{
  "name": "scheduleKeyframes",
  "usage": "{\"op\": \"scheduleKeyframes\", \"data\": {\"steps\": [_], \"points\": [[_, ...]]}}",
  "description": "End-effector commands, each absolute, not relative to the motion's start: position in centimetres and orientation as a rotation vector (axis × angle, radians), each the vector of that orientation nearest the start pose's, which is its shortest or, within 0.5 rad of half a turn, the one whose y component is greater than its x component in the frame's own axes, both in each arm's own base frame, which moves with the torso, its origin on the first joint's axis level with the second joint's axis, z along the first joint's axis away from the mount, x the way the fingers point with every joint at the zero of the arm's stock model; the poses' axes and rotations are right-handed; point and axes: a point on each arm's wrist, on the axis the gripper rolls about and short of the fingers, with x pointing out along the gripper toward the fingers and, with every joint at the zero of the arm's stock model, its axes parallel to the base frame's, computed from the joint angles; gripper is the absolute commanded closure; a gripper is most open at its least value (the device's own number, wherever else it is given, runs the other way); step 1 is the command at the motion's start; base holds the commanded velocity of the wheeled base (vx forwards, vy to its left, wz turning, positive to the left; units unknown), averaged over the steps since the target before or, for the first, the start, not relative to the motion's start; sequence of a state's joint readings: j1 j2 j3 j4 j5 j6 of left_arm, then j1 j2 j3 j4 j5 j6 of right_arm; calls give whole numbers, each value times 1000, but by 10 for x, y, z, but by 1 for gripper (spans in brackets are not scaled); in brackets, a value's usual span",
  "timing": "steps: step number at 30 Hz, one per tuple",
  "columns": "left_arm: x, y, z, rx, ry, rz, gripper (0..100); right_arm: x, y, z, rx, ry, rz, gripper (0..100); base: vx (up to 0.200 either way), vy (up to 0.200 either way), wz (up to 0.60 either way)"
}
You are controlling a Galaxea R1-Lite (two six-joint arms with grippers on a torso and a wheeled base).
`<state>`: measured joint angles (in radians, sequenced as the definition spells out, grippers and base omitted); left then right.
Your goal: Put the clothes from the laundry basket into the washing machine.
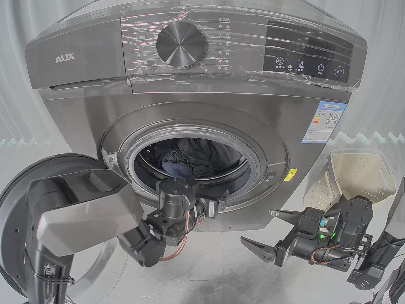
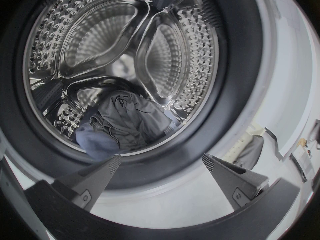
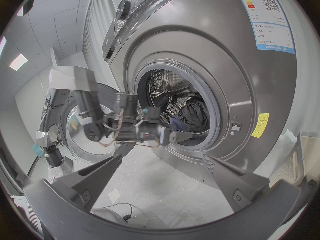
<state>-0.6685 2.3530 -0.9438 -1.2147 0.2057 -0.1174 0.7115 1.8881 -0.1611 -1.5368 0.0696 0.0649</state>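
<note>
Pale floor fronts washing machine holding clothes.

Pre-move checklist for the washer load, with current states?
1. Door open: ok.
2. Clothes inside drum: ok, piled low near the front.
3. Left gripper open and empty, at the drum mouth: ok.
4. Right gripper open and empty, low beside the basket: ok.
5. Basket emptied: cannot tell; visible walls are bare, bottom is hidden.
6. Blue piece clear of the seal: cannot tell; it lies at the front lip.
</note>
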Motion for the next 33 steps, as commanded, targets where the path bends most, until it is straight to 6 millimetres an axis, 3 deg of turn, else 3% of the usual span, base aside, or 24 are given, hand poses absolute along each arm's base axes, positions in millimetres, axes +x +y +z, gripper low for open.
{"op": "scheduleKeyframes", "data": {"steps": [1,6,9,12,14,27,32,33], "points": [[232,-232,92,-157,144,-552,0,176,148,85,5,209,752,0,0,0,0],[188,-196,118,-195,92,-579,0,167,141,98,18,161,750,0,0,0,0],[171,-187,133,-217,54,-609,0,162,137,104,26,137,747,0,0,0,0],[163,-182,137,-224,43,-622,0,159,133,109,33,116,742,0,0,0,0],[146,-175,138,-230,51,-656,0,157,123,118,47,71,711,0,0,0,0],[128,-148,137,-208,37,-557,0,149,76,135,96,-18,437,0,0,0,0],[123,-141,129,-161,59,-550,0,140,69,142,96,-41,393,0,-40,0,0],[119,-136,127,-121,57,-548,0,129,64,144,82,-22,382,0,-200,0,0]]}}
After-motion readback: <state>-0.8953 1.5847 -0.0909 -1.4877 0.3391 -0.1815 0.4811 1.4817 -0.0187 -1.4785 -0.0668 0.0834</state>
